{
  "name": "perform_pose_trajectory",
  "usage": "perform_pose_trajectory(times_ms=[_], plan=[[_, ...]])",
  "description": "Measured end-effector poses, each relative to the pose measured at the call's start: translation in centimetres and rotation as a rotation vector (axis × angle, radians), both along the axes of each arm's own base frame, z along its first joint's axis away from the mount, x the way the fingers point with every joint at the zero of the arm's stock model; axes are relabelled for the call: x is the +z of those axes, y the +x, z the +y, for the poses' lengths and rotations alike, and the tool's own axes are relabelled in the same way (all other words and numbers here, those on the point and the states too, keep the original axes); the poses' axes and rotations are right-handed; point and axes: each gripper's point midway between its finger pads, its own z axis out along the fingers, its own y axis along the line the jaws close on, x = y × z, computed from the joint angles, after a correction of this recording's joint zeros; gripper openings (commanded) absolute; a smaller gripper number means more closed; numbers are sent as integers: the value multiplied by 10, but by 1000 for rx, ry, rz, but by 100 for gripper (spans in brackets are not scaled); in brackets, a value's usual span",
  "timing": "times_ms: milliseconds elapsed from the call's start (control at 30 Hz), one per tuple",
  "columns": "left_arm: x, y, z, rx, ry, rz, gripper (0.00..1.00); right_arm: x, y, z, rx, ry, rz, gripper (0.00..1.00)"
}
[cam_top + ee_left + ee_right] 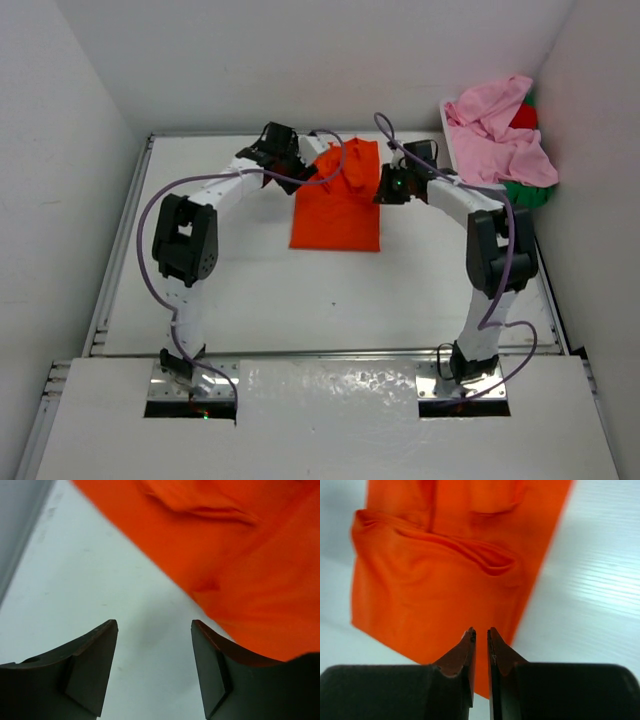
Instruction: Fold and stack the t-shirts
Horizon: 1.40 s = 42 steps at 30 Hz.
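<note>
from above: orange t-shirt (337, 205) flat on the white table (250, 290), towards the far side and roughly midway between the two arms, lower part a neat rectangle, upper part rumpled and bunched. left gripper (305, 178) at the shirt's upper left edge, right gripper (383, 190) at its upper right edge, both low over the cloth. off in the far right corner, a white mesh basket (447, 128) with the pink t-shirt (495, 135) heaped loosely on top, a bit of the red t-shirt (524, 116) showing behind it and the green t-shirt (528, 192) showing beneath; all three well apart from the orange one.

from the left wrist: two dark fingers (90, 675) spread wide, released, only bare table (100, 570) in the gap between them. orange t-shirt (240, 555) filling the upper right of the view, its edge running diagonally down to the right-hand finger and passing behind it; cannot tell whether touching. a soft fold near the top of the cloth.

from the right wrist: fingers (457, 660) drawn almost together, just a thin slit between the tips, no cloth seen pinched in it. orange t-shirt (445, 580) spread out beyond and under the tips, with a raised crease across its middle and a straight edge on the right. ribbed white table (600, 605) to the right of that edge.
</note>
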Motion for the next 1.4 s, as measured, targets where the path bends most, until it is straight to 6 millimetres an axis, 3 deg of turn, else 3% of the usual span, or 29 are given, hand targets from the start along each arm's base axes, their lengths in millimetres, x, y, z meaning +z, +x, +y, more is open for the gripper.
perform_pose_trajectory(times_ms=[167, 267, 333, 467, 633, 800, 933, 1067, 1167, 1233, 1333, 1400], plan=[[-22, -58, -30, -200, -21, 159, 57, -17, 2, 33, 44, 126, 21, 10], [-46, -73, -41, -221, -34, 229, 56, -40, 13, 40, 24, 159, 60, 9], [-58, -68, -41, -187, -54, 255, 56, -55, 16, 40, 4, 163, 86, 9], [-70, -35, -34, -81, -109, 238, 56, -73, 21, 37, -38, 164, 123, 7], [-76, -18, -16, 13, -130, 222, 57, -69, 36, 28, -106, 187, 101, 5], [-76, -17, -15, 36, -127, 216, 57, -69, 49, 6, -187, 223, 95, 6], [-68, -13, -12, 53, -107, 207, 57, -69, 53, -6, -207, 215, 104, 15], [-39, -5, -13, 9, -64, 156, 58, -51, 57, -9, -178, 180, 89, 32], [-17, -20, -10, -61, -7, 127, 59, -32, 42, -14, -158, 131, 88, 40], [-8, -44, -6, -119, 36, 129, 62, -19, 22, -19, -150, 105, 83, 44], [-8, -87, -2, -219, 110, 150, 64, -8, -19, -23, -137, 78, 114, 47], [-20, -115, -6, -291, 158, 178, 64, -8, -41, -23, -134, 63, 145, 49]])
